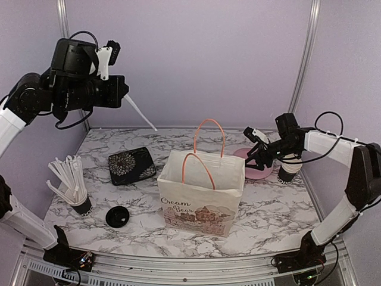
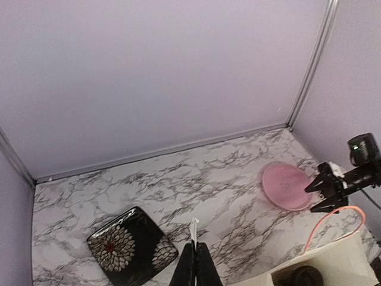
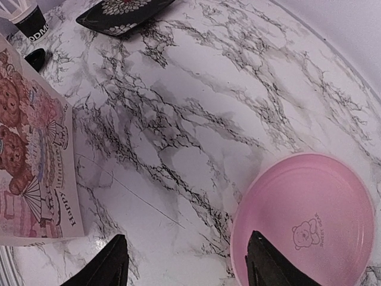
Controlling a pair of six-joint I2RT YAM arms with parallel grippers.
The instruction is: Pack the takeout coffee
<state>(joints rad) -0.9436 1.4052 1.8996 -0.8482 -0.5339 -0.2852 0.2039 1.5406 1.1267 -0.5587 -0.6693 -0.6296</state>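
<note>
Standing upright at the right side of the marble-patterned table (image 1: 268,217), the small black paper coffee cup with white lettering (image 1: 290,171) sits just beside the round pink plastic plate (image 3: 315,220). It is partly hidden behind my right forearm, so I cannot tell whether it is lidded. One round black plastic lid (image 1: 117,216) lies loose on the left, well apart from it. I judge the cup light and thin-walled, easy to crush or tip. I would take it around the middle of its side with a gentle squeeze and keep it upright. My right gripper (image 3: 189,250) hangs over the plate's rim, jaws wide, nothing between them. The white paper bag with pink handles (image 1: 202,190) stands open mid-table. My left gripper (image 2: 193,265), up high, is clamped on a thin white straw (image 1: 140,113).
</note>
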